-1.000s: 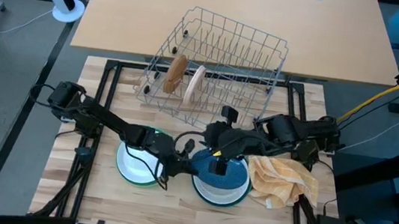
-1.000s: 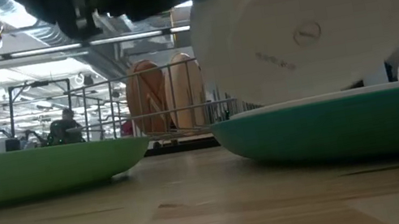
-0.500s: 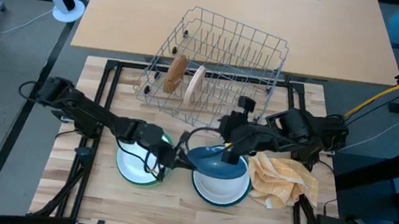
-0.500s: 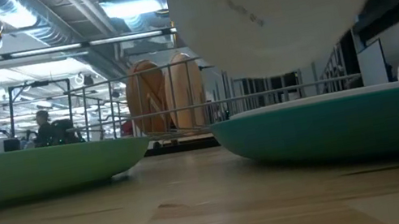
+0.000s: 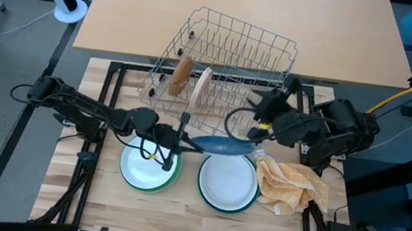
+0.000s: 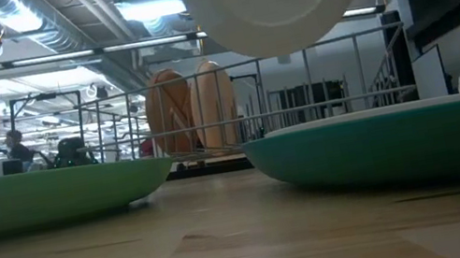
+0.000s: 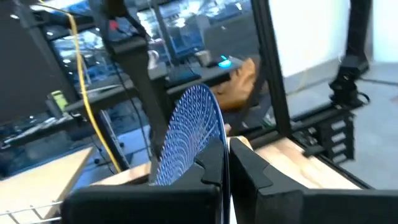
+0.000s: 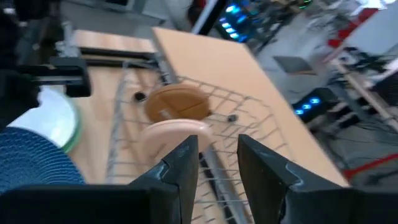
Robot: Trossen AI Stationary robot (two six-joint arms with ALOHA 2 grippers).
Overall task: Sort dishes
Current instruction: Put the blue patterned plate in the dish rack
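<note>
- Nearest, at the lower middle of the high view, two stacks sit side by side on the pale wooden table (image 5: 66, 185): a round white plate (image 5: 145, 169) lying in a larger green plate (image 5: 172, 180) on the left, and another round white plate (image 5: 227, 182) lying in a teal-blue plate (image 5: 204, 197) on the right.
- Just right of the teal-blue plate lies a crumpled yellow checked cloth (image 5: 291, 183), touching its rim.
- Above the gap between the stacks, the left gripper (image 5: 181, 138) is clamped tight on the rim of a round blue patterned plate (image 5: 222, 144). It holds the plate off the table, over the far edge of the teal-blue plate.
- From table height the held plate shows a white underside at the top centre of the frame, well clear of the stacks.
- Farther back and to the right, the right gripper (image 5: 262, 110) hangs by the near right corner of the rack. Its fingers stand apart with nothing between them.
- Beyond, a grey wire dish rack (image 5: 237, 49) holds a small brown wooden plate (image 5: 182, 74) and a tan one (image 5: 203, 86), both upright in its left part, close together.
- The rack straddles the far edge of the table and a light tan desk (image 5: 339, 37) behind it.
</note>
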